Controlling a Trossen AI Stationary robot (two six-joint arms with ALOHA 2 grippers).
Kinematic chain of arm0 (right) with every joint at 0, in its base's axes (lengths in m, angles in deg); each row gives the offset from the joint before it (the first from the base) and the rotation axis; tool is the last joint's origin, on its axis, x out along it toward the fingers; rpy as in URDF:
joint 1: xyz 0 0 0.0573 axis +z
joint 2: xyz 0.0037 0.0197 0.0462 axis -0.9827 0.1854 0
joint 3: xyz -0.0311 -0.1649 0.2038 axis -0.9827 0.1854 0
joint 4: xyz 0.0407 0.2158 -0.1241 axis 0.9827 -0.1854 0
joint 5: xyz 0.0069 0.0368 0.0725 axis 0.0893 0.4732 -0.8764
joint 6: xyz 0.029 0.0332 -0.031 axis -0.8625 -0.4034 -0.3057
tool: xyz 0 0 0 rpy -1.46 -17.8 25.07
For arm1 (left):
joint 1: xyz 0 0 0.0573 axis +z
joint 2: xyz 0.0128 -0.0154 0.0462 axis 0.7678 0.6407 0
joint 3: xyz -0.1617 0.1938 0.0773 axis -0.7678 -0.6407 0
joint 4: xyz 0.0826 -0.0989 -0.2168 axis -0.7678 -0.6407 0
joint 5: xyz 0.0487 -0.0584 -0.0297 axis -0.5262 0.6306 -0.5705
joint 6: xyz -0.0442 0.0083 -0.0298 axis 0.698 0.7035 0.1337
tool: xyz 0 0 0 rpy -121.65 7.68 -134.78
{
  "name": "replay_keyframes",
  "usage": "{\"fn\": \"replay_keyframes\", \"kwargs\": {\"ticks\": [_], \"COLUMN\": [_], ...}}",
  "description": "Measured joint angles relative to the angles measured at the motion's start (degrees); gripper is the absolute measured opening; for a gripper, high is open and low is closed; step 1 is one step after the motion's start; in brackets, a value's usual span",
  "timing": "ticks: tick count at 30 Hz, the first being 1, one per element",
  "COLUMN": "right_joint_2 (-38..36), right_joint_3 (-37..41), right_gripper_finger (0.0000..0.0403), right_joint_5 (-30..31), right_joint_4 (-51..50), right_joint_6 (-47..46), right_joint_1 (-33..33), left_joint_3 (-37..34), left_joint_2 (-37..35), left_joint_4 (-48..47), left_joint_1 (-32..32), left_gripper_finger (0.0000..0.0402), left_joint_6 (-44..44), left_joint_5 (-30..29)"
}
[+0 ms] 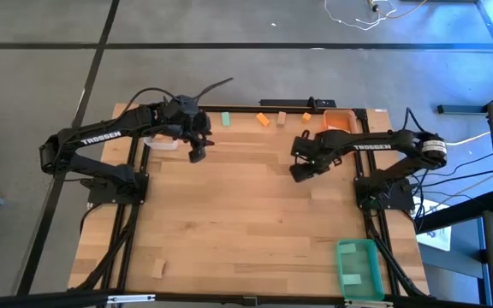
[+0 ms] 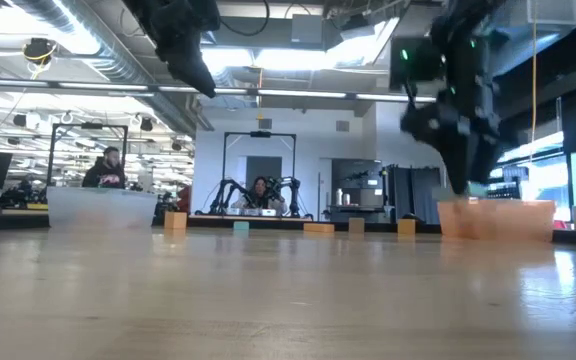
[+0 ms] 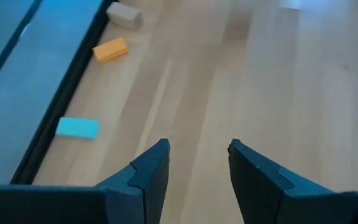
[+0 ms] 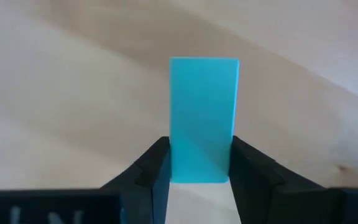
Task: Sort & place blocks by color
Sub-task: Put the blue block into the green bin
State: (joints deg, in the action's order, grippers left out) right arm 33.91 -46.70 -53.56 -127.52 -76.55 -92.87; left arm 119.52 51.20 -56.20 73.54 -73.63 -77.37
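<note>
Teal block (image 4: 203, 118) sits pinched by its lower end in the right tool (image 4: 199, 163), above bare table (image 4: 55, 93); such shallow hold could let it twist out. Left tool (image 3: 197, 163) hangs narrowly parted, empty.

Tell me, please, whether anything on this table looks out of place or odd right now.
One pale wood block lies alone at the table's near left corner, far from the blocks along the far edge. Otherwise nothing stands out; the right gripper holds a teal block.
</note>
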Motion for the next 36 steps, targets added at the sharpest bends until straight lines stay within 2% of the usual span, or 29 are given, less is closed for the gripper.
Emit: {"fn": "replay_keyframes", "kwargs": {"ticks": [8,15,25,31,36], "right_joint_2": [-0.1,-0.2,-0.2,-0.2,-0.2], "right_joint_3": [-11.3,-17.3,-16.3,-16.2,-14.0], "right_gripper_finger": [0.0126,0.0126,0.0126,0.0126,0.0126], "right_joint_5": [-4.4,-10.3,-20.9,-26.9,-29.2], "right_joint_4": [-12.7,-22.4,-21.4,-20.2,-13.3], "right_joint_6": [-2.0,-17.2,-48.0,-62.3,-71.7], "right_joint_1": [9.3,22.2,42.2,50.8,55.6], "left_joint_3": [0.0,0.0,0.0,0.0,0.0], "left_joint_2": [0.0,0.0,0.0,0.0,0.0], "left_joint_4": [-0.8,-2.7,-3.6,-3.6,-3.5], "left_joint_1": [0.0,-0.1,-0.2,-0.2,-0.2], "left_gripper_finger": [0.0153,0.0153,0.0153,0.0153,0.0153], "left_joint_6": [-5.8,-5.8,-8.8,-8.7,-8.3], "left_joint_5": [6.2,6.9,7.0,6.9,6.9]}}
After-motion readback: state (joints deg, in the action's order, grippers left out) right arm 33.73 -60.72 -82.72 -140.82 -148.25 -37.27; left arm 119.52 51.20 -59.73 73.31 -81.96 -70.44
